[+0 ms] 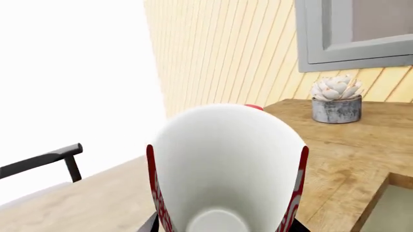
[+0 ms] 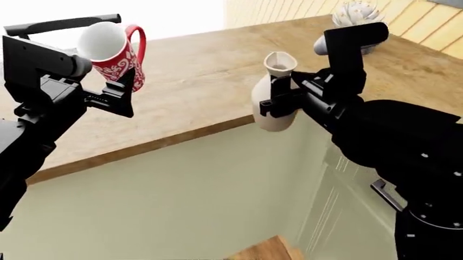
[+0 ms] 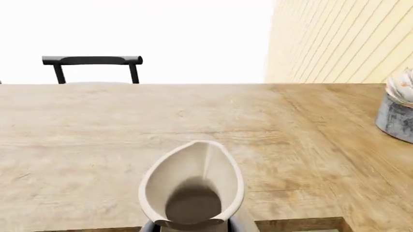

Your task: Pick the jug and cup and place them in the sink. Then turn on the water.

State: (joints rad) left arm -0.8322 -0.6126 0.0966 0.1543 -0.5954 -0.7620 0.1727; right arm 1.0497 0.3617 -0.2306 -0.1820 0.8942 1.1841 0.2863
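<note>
Over the wooden counter (image 2: 195, 70), left gripper (image 2: 119, 89) clamps tilted cup (image 2: 116, 51), right gripper (image 2: 278, 100) clamps upright jug (image 2: 274, 111)

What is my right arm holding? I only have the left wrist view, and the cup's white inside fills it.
Observer: The right gripper holds the jug upright, at the counter's front edge.
Operator: And how does the cup sit in the left one?
Observer: The cup is tilted, its mouth toward the left arm, red handle up, lifted clear of the wooden counter.
Operator: Can you see the sink?
Observer: No. No view shows a sink or faucet; only the counter, a potted succulent and a black chair back.
</note>
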